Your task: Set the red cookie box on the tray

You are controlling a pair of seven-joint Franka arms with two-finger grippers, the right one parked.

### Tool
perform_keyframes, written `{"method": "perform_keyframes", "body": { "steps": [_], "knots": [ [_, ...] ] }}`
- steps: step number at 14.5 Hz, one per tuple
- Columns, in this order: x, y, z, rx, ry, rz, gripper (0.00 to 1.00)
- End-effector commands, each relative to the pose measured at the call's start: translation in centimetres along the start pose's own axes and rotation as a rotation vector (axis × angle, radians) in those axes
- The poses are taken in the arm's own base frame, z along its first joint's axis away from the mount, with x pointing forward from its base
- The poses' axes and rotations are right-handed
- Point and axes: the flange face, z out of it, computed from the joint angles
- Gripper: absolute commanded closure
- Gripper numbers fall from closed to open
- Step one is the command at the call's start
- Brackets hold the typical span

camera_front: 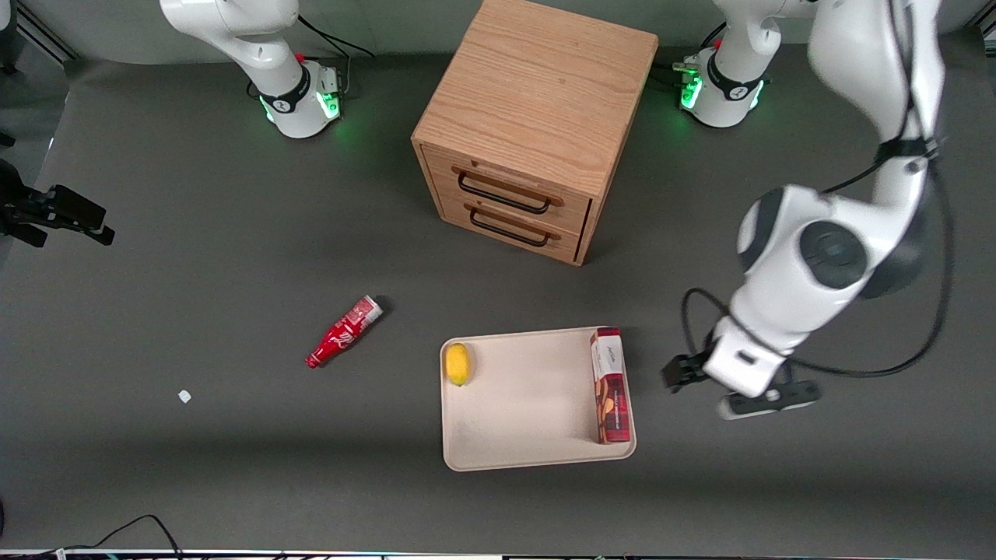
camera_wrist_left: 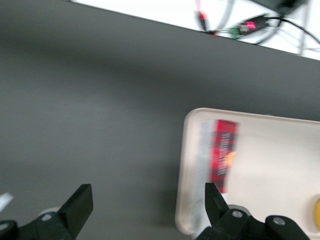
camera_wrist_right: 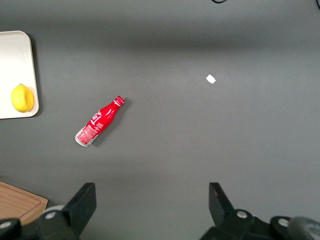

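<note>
The red cookie box (camera_front: 609, 385) lies flat on the pale beige tray (camera_front: 529, 404), along the tray's rim toward the working arm's end. My left gripper (camera_front: 678, 373) is beside the tray, off its edge toward the working arm's end, apart from the box. In the left wrist view the gripper (camera_wrist_left: 147, 192) is open and empty over bare table, with one fingertip (camera_wrist_left: 212, 196) over the tray's rim. The box (camera_wrist_left: 224, 155) and the tray (camera_wrist_left: 270, 150) show there too.
A yellow lemon (camera_front: 457, 363) lies on the tray at its rim toward the parked arm. A red bottle (camera_front: 344, 331) lies on the table toward the parked arm's end, with a white scrap (camera_front: 184, 396) further that way. A wooden drawer cabinet (camera_front: 537, 117) stands farther from the camera.
</note>
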Motion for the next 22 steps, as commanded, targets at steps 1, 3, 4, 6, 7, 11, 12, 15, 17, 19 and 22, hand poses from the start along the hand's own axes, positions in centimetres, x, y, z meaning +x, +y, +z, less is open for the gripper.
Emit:
{"method": "perform_keyframes", "body": {
  "steps": [1,3,4,6,7,11,12,15,17,19,22],
  "knots": [
    [-2.4,-7.0,-4.5,0.053,-0.057,0.001,0.00],
    [-3.5,-10.5,-6.8,0.092,-0.103,0.055,0.00],
    [-4.1,-12.3,-8.1,0.110,-0.119,0.060,0.00],
    [-5.1,-14.8,-10.6,0.129,-0.132,0.100,0.00],
    [-5.5,-15.8,-11.9,0.132,-0.130,0.120,0.00],
    [-7.7,-17.6,-17.1,0.098,-0.143,0.188,0.00],
    [-8.3,-17.4,-18.2,0.102,-0.142,0.195,0.00],
    [-9.4,-16.5,-20.0,0.088,-0.137,0.204,0.00],
    [-9.5,-15.6,-20.0,0.080,-0.131,0.218,0.00],
    [-9.4,-15.4,-20.1,0.074,-0.127,0.222,0.00],
    [-9.3,-15.3,-20.1,0.021,-0.139,0.258,0.00]
  ]
}}
